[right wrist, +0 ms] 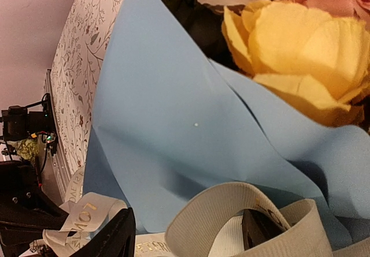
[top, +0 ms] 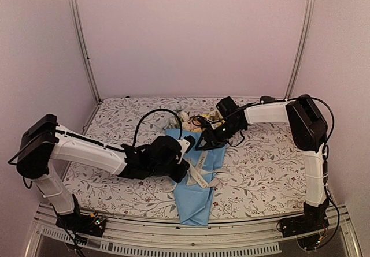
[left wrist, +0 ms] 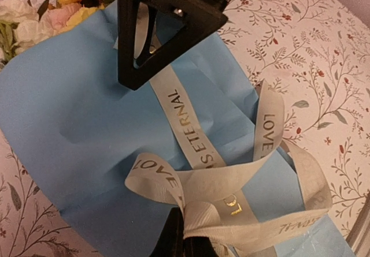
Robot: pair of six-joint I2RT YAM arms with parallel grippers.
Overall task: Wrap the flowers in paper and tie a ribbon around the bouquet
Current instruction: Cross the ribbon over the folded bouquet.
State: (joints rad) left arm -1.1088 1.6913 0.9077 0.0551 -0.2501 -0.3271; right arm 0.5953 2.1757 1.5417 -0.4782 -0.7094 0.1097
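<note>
The tablecloth is carrying everything. The bouquet is lying across its middle, wide end pointing away from the arm bases and narrow tip reaching toward the near edge. The paper is already forming a light blue cone, so you are most likely working on the tie. The ribbon is draping over the cone in loose loops, gold lettering facing up. No finished knot is showing, so the tie looks only partly done.

Your left gripper is clamping a bunch of ribbon loops just above the paper. Your right gripper is standing open over the cone near the flower end. An arch of ribbon is passing between its fingers without being pinched.

To do this step well:
- Take one flat strand with the right jaws, not the whole arch.
- Draw it away from the left hand's hold so the loops are tightening around the cone and not sliding along it.
- Pull gently, since the paper is thin and likely to crease or unroll.
- Hold the left grip firm until the slack is gone.

The cone is the only container here. It is holding the flowers, with yellow, pink and white heads poking from its wide end. The stems are hiding inside.
</note>
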